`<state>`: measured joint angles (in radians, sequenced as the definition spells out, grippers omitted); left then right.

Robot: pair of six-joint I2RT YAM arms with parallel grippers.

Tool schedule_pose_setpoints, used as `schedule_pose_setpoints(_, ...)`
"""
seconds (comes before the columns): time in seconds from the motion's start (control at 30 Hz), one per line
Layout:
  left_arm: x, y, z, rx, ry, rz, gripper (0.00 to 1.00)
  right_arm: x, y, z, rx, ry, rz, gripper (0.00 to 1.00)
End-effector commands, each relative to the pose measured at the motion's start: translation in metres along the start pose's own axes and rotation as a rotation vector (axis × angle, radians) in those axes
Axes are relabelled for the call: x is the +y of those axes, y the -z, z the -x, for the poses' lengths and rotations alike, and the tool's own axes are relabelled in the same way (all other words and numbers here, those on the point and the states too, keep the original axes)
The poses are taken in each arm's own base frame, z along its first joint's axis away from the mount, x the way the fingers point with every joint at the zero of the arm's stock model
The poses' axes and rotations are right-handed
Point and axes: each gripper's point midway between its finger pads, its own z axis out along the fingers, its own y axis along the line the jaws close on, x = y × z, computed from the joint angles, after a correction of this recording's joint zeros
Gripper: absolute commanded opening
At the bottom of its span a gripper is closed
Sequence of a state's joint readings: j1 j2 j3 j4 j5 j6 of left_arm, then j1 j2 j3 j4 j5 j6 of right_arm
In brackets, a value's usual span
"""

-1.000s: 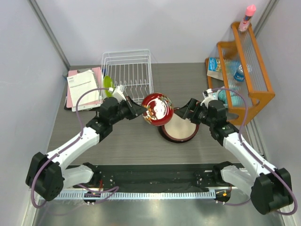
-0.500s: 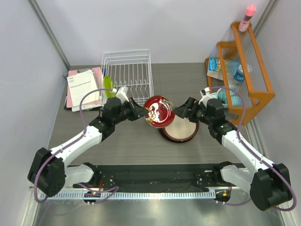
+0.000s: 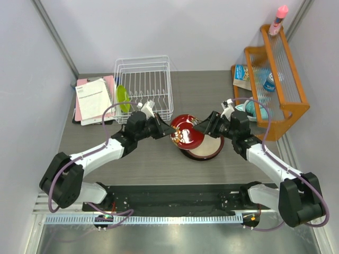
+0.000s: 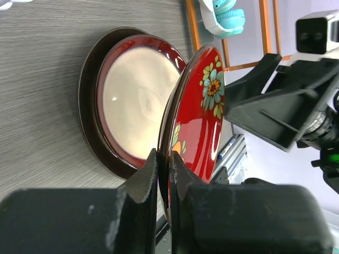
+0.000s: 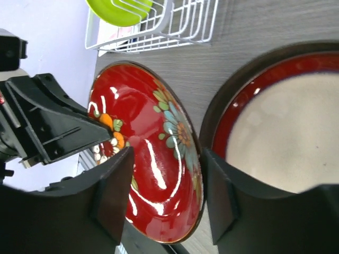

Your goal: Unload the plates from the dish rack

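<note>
The top external camera looks steeply down from behind the arm bases over the whole table (image 3: pixel 159 159). Each wrist camera sits close and looks out along the left gripper (image 4: pixel 163 159) or the right gripper (image 5: pixel 167 159). From opposite sides, both share the glossy red plate (image 4: pixel 204 121) and the stacked plates (image 4: pixel 132 100).

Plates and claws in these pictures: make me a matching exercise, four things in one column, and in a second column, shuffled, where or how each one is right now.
Things
1. red floral plate
2. lime green plate
3. cream-centred plate
4. right claw

Places or states
A. lying flat on a darker plate on the table
B. open, one finger on each side of the red floral plate
C. standing in the dish rack
D. held on edge, rim pinched by the left claw

Pairs: 1-D, 2-C, 3-A, 4-B
</note>
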<state>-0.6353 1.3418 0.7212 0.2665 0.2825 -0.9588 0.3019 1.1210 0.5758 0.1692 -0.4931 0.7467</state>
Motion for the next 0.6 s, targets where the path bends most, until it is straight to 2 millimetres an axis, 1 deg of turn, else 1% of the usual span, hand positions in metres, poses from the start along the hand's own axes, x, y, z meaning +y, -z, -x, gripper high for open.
schedule_pose_setpoints(0.0,-0.062,0.002,0.023,-0.068,-0.036,-0.213,0.00,0.010,-0.001,-0.006,0.022,-0.003,0.062,0.44)
schedule_pose_setpoints(0.03,-0.062,0.002,0.024,-0.070,-0.037,-0.213,0.00,0.012,0.001,-0.006,0.018,0.002,0.069,0.38)
schedule_pose_setpoints(0.07,-0.063,0.002,0.024,-0.071,-0.040,-0.214,0.00,0.012,0.002,-0.006,0.016,0.005,0.071,0.27)
schedule_pose_setpoints(0.1,-0.063,0.002,0.024,-0.071,-0.042,-0.216,0.00,0.013,0.002,-0.007,0.018,0.009,0.073,0.18)
schedule_pose_setpoints(0.2,-0.063,0.001,0.024,-0.070,-0.050,-0.216,0.00,0.015,0.004,-0.008,0.026,0.018,0.081,0.01)
schedule_pose_setpoints(0.3,-0.061,-0.001,0.023,-0.064,-0.052,-0.212,0.00,0.016,0.008,-0.006,0.013,0.022,0.072,0.01)
schedule_pose_setpoints(0.33,-0.062,-0.002,0.025,-0.064,-0.056,-0.209,0.02,0.015,0.009,-0.004,0.002,0.022,0.057,0.01)
schedule_pose_setpoints(0.37,-0.060,-0.004,0.024,-0.059,-0.063,-0.198,0.13,0.013,0.012,0.005,-0.047,0.033,0.024,0.01)
schedule_pose_setpoints(0.4,-0.053,-0.005,0.021,-0.043,-0.074,-0.165,0.24,0.007,0.014,0.004,-0.050,0.025,-0.015,0.01)
schedule_pose_setpoints(0.43,-0.052,-0.005,0.024,-0.051,-0.089,-0.150,0.37,0.005,0.017,0.008,-0.071,0.024,-0.035,0.01)
schedule_pose_setpoints(0.47,-0.049,-0.005,0.027,-0.060,-0.096,-0.129,0.43,0.004,0.020,0.012,-0.086,0.039,-0.052,0.01)
schedule_pose_setpoints(0.5,-0.040,-0.005,0.024,-0.053,-0.110,-0.090,0.47,-0.007,0.022,0.014,-0.097,0.028,-0.113,0.01)
schedule_pose_setpoints(0.53,-0.040,-0.001,0.026,-0.067,-0.124,-0.077,0.53,-0.011,0.023,0.017,-0.107,0.028,-0.135,0.01)
schedule_pose_setpoints(0.57,-0.034,0.000,0.033,-0.103,-0.134,-0.033,0.57,-0.017,0.025,0.016,-0.104,0.022,-0.162,0.01)
